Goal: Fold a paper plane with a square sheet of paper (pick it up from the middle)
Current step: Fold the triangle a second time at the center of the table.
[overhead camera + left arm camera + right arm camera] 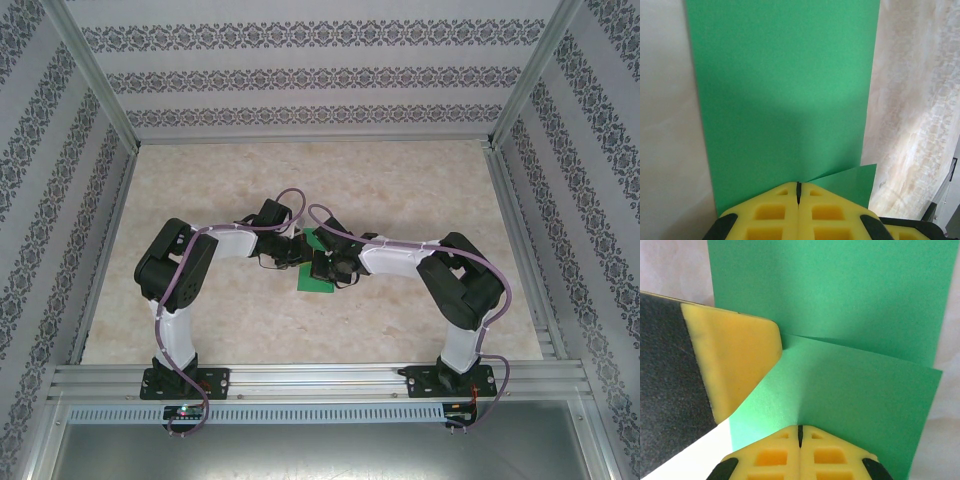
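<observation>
The square sheet of paper (785, 90) is meeting both claws at the middle of the table (200, 320), and the closest contact is at the right gripper (800, 429). Its yellow pads are pressing tight together, and a soft ridge in the green is running straight up into the seam between them, so it appears to be pinching a raised layer of the sheet. That layer is tilting up off the flat part beneath and spreading away from the fingertips toward a slanted free edge.

The left gripper (798, 186) is also closing, and seems to be pinching the paper between its pads. Its tip is sitting on or just above the sheet's near edge, right beside the lifted flap. From the right wrist, one of its fingers is reaching in to touch the line where the raised layer is leaving the flat one.

Beyond both tips, the rest of the sheet is lying flat on the pale marbled surface and stretching away from the claws.

The paper is looking thin, light and limp. It is likely to bend under its own weight, slide easily on the smooth top, and crease for good wherever it is pinched. Holding it near an edge or corner with a gentle grip, while the other tip is pinning it down, seems safest.
</observation>
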